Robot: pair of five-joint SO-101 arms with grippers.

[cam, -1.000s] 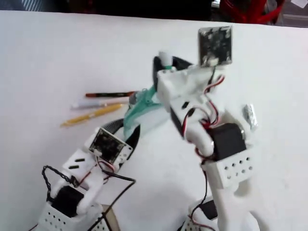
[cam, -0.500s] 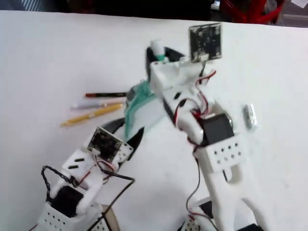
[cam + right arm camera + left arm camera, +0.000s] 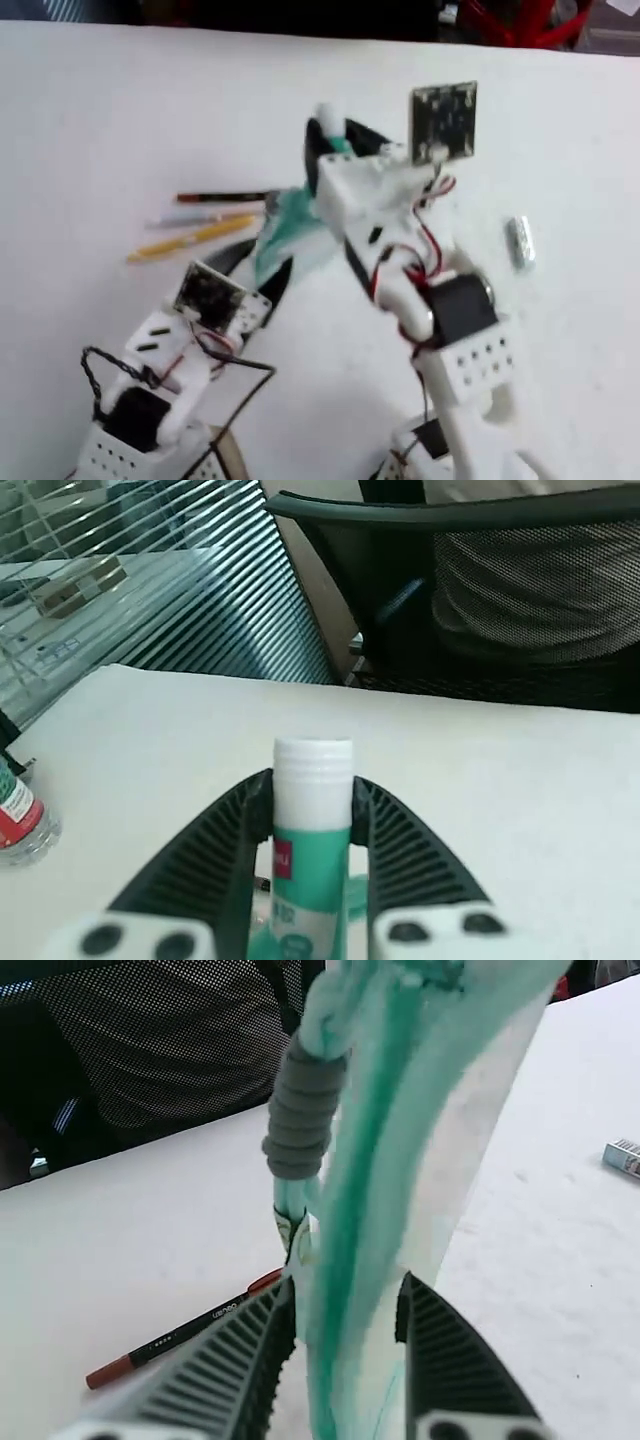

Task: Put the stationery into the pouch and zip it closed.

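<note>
The pouch point(image 3: 288, 222) is clear with teal trim, held up on edge in the middle of the table; in the left wrist view the pouch point(image 3: 400, 1150) stands between the ribbed fingers, with a grey-wrapped zipper cord hanging at its end. My left gripper point(image 3: 262, 268) is shut on the pouch's lower edge. My right gripper point(image 3: 328, 130) is shut on a white-and-teal glue stick point(image 3: 312, 830), held upright above the pouch's far end. Three pens point(image 3: 205, 222), brown, white and yellow, lie on the table left of the pouch.
A small silver-wrapped eraser point(image 3: 518, 241) lies on the table right of the right arm. A black mesh chair point(image 3: 500, 590) stands beyond the far table edge. A plastic bottle point(image 3: 18, 815) is at the left edge of the right wrist view.
The right arm swung left and back with the glue stick, then eased slightly right and toward me. The pouch shifted a little with it. The left arm stayed nearly still.
</note>
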